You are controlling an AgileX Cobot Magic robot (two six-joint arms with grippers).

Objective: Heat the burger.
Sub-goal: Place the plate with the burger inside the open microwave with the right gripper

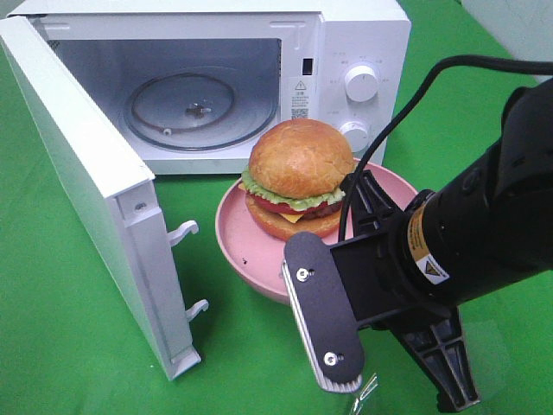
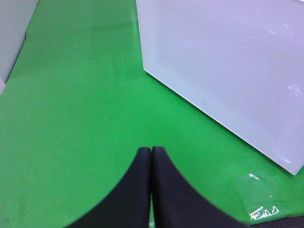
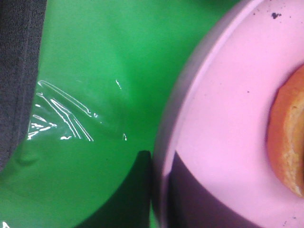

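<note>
The burger [image 1: 300, 177], with a golden domed bun, lettuce and cheese, sits on a pink round plate [image 1: 246, 246] held above the green cloth in front of the open microwave [image 1: 346, 52]. My right gripper [image 1: 356, 190] reaches in from the right and is shut on the plate's rim [image 3: 190, 104]. In the right wrist view one finger lies outside the rim and one inside, and the burger's bun edge [image 3: 287, 142] shows beside them. My left gripper [image 2: 151, 159] is shut on nothing over bare green cloth, near the microwave door [image 2: 228, 71].
The microwave door [image 1: 78, 173] stands swung wide open at the left, with its latch hooks facing the plate. The glass turntable [image 1: 200, 108] lies bare inside. A scrap of clear film [image 3: 61, 118] lies on the cloth by the plate.
</note>
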